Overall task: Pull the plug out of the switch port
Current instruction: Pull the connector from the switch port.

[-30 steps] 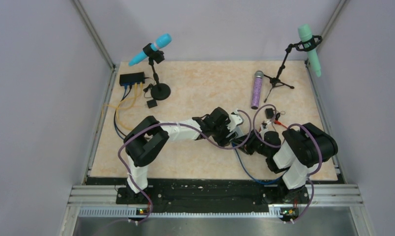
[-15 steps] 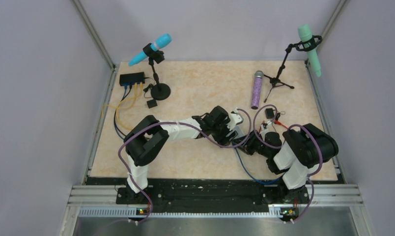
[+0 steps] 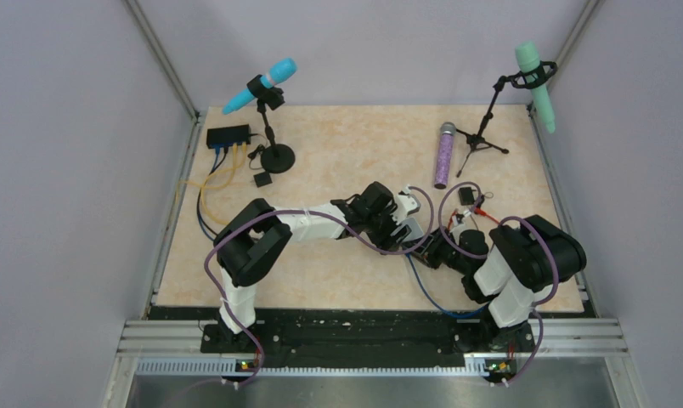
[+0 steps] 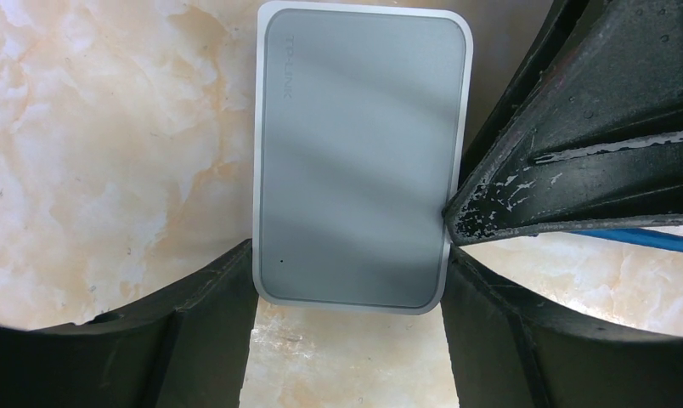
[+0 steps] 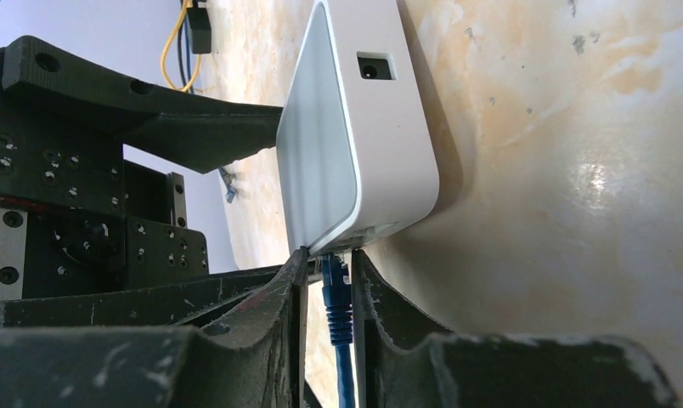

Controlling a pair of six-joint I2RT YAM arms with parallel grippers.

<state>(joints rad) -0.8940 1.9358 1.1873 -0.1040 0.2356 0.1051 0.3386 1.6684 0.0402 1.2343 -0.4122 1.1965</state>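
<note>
Grasping stage: the left claw clamped the pale grey rounded flat box on the tabletop. The right claw had its jaws standing narrowly around the blue cable plug seated in the box's port, grip uncertain. Next, likely: pinch firmly, pull straight out.

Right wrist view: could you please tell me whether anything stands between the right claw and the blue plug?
Nothing visible does. The blue plug sits right between the fingers of the right claw, at the point where it enters the grey box, which the left claw holds by both sides.
</note>
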